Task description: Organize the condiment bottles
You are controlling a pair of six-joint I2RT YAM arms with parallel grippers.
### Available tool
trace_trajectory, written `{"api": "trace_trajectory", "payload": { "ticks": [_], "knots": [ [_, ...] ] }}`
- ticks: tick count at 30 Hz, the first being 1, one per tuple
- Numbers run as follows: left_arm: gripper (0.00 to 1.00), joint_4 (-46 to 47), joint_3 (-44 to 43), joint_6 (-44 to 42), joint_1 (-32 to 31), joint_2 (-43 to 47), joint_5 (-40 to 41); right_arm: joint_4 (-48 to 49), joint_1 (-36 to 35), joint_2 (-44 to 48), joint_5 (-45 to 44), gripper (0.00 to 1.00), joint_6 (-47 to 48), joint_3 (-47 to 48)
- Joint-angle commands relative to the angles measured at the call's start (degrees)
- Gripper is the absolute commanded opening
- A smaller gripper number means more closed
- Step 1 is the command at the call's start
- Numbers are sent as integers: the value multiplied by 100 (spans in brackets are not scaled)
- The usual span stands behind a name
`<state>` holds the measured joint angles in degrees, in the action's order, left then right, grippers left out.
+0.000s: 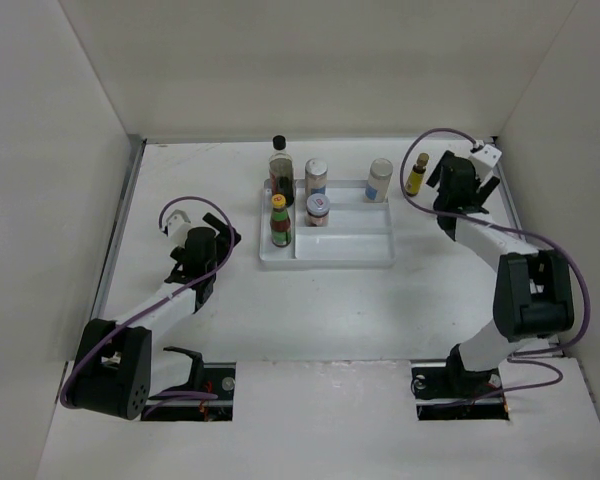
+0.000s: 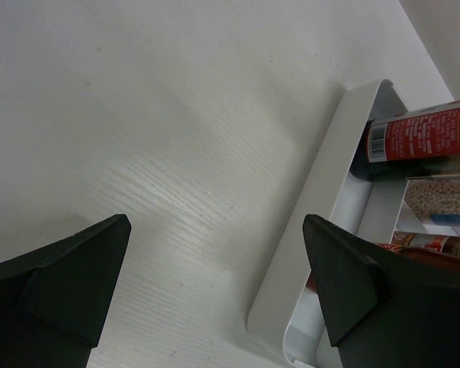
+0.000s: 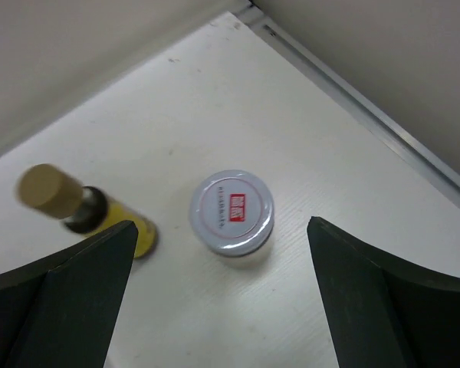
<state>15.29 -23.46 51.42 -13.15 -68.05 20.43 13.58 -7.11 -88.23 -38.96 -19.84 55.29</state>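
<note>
The right gripper is spread wide and holds nothing. It hangs above a white-lidded jar that stands upright on the surface near the far right corner, and the lid sits almost midway between the two fingers. From above, the arm hides this jar. Just beside it, towards the left finger, stands the tiny yellow bottle, close to the jar but not touching it. Further left is the white tray, near the middle of the far edge. It carries the red-green bottle in its narrow left compartment and two spice jars. The tall dark bottle is at its far left corner and a pale-lidded jar at its far right corner; I cannot tell whether those two stand inside the wall or just behind it. The left gripper is also spread and empty, over bare surface just beside the tray's left wall. The step in hand looks like picking up the white-lidded jar, one of two containers not yet at the tray. The next move calls for a straight descent so the fingers straddle the jar below its lid. The left finger must keep off the yellow bottle, which could easily tip.
</note>
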Motion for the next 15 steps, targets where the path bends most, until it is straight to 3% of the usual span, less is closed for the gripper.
{"api": "trace_trajectory", "payload": {
  "ticks": [1,6,15],
  "knots": [
    [100,334,17,-35,27,11,-100,-294,328,-352,625,99,85,570],
    [100,440,35,-18,45,-41,-188,-524,786,-740,986,99,129,870],
    [100,545,17,-9,45,-191,-302,-593,865,-1363,1742,97,173,1221]
  ]
}}
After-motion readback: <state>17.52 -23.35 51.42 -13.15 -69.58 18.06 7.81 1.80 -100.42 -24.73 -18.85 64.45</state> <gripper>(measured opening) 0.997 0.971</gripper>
